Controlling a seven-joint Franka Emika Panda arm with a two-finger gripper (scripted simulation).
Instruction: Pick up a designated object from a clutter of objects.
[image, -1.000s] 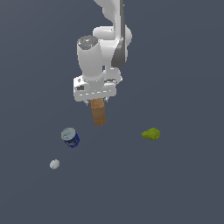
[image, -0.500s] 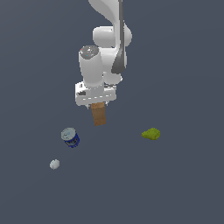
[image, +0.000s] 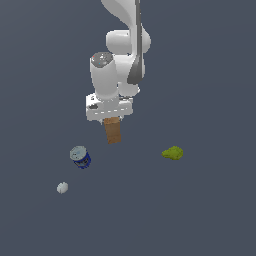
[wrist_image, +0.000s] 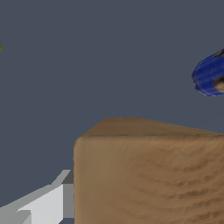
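The gripper (image: 112, 119) is clamped on the upper end of the wooden block (image: 113, 131), which stands upright below it, on the dark surface (image: 210, 210). From the block, the blue can (image: 80, 157) lies toward the exterior view's left and lower, the white lump (image: 62, 187) beyond it, and the yellow-green lump (image: 173, 153) well apart toward the exterior view's right.

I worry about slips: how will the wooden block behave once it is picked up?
The block looks rigid, with flat faces, so it probably won't flex or roll. Its grainy surface likely grips well. It will hang long below the gripper, so it might swing or pivot if held loosely.
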